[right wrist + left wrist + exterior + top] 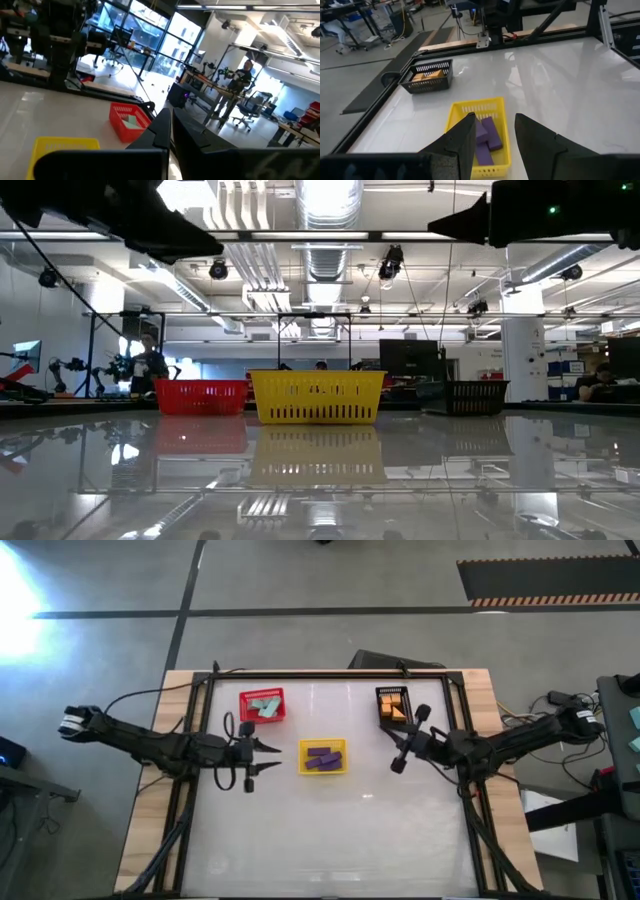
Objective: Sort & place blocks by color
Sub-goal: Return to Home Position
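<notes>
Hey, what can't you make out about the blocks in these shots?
Low view: mesh walls hide every block in the red basket, yellow basket and black basket.
High view: teal blocks and orange blocks are too small to count.
Left wrist view: the open left pincer covers part of the purple blocks; the red basket is out of frame.
Right wrist view: the shut right pincer covers the yellow basket's inside.

Yellow basket (323, 743) holds purple blocks (322, 759) — red basket (262, 692) holds teal blocks (265, 707).

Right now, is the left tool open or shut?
Open: on the left tool, wrist view shows both fingers apart, yellow basket and purple blocks visible between them.
</notes>
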Controlling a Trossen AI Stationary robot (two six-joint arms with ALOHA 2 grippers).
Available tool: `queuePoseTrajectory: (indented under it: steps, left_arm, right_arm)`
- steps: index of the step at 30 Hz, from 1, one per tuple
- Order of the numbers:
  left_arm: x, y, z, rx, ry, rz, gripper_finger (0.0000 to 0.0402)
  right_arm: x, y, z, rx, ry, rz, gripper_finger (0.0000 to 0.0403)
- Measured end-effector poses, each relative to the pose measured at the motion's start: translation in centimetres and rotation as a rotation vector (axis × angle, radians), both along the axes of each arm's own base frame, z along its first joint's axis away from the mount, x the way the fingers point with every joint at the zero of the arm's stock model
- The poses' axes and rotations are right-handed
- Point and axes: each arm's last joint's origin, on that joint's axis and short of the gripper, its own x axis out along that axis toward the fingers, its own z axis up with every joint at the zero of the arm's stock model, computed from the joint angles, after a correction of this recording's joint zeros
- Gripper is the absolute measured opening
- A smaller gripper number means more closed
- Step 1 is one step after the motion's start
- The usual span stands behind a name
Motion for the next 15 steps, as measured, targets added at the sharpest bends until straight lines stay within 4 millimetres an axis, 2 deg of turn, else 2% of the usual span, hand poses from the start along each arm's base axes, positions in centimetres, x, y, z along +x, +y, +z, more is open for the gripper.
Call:
queuePoseTrajectory:
  steps: [6,15]
  left_arm:
    - [-1.8,0.5,-1.7,-0.042,-0.069,0.014,0.012]
    - [-4.1,1.1,-2.7,-0.079,-0.169,0.033,0.012]
  right_arm:
    - [-1.4,-0.2,-0.3,0.004,-0.034,0.022,0.0009]
    - [-3.2,-0.4,-0.6,0.017,-0.084,0.028,0.0009]
